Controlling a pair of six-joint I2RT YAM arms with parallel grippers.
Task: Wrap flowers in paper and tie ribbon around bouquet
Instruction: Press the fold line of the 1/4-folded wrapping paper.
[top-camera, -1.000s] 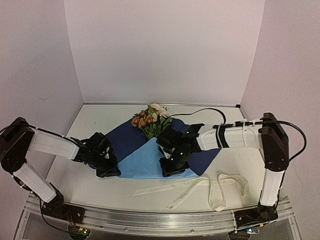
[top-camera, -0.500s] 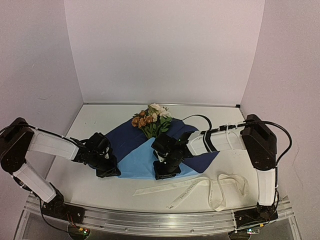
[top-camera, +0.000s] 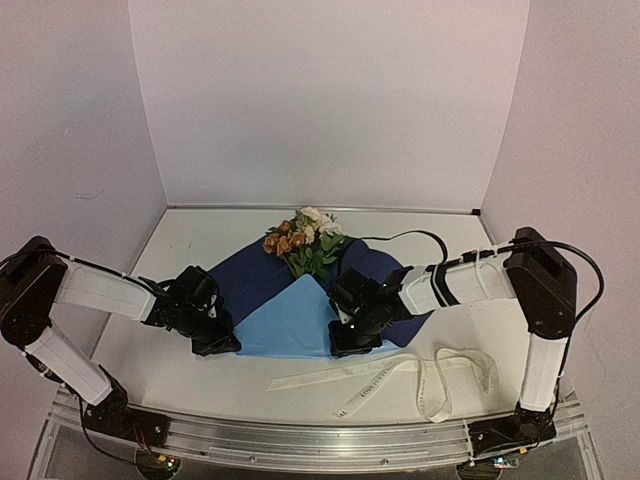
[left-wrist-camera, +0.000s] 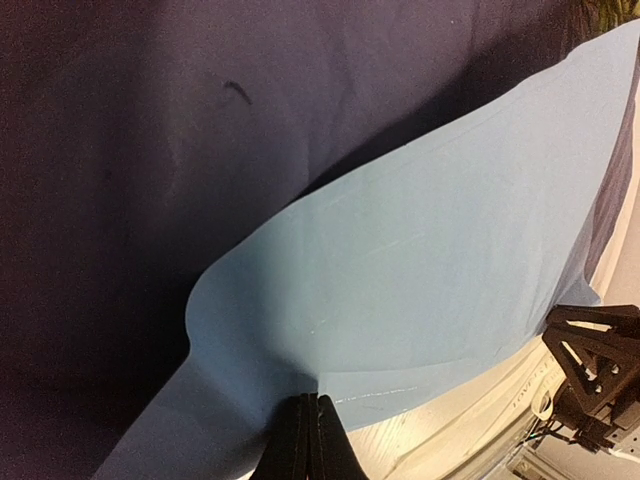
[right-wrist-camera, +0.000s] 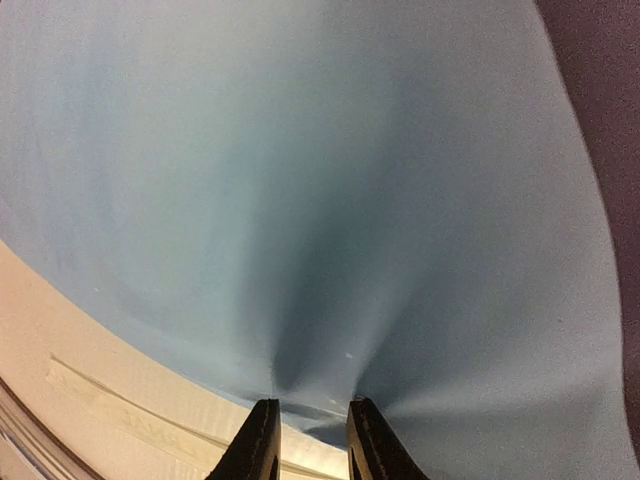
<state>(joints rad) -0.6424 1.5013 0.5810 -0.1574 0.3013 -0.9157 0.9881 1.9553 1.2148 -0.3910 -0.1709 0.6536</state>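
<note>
The paper (top-camera: 285, 325) lies spread on the table, dark blue face up, with a light-blue flap folded over its near half. The flowers (top-camera: 305, 240) rest at its far edge, blooms pointing away. My left gripper (top-camera: 222, 343) is shut on the flap's near left edge; the thin sheet sits between the closed tips (left-wrist-camera: 310, 405). My right gripper (top-camera: 346, 346) is at the flap's near right edge, jaws a finger-width apart with no paper pinched between them (right-wrist-camera: 310, 412). The ribbon (top-camera: 400, 375) lies loose in front, touched by neither gripper.
The ribbon (right-wrist-camera: 120, 410) runs along the table just past the paper's near edge. A metal rail (top-camera: 320, 440) bounds the table at the front, and white walls stand close at the back and both sides. A black cable (top-camera: 400, 235) trails behind the right arm.
My right gripper slid left along the flap's near edge, then back right, and its jaws narrowed a little. The light-blue flap stayed about where it was. The left gripper stayed put.
</note>
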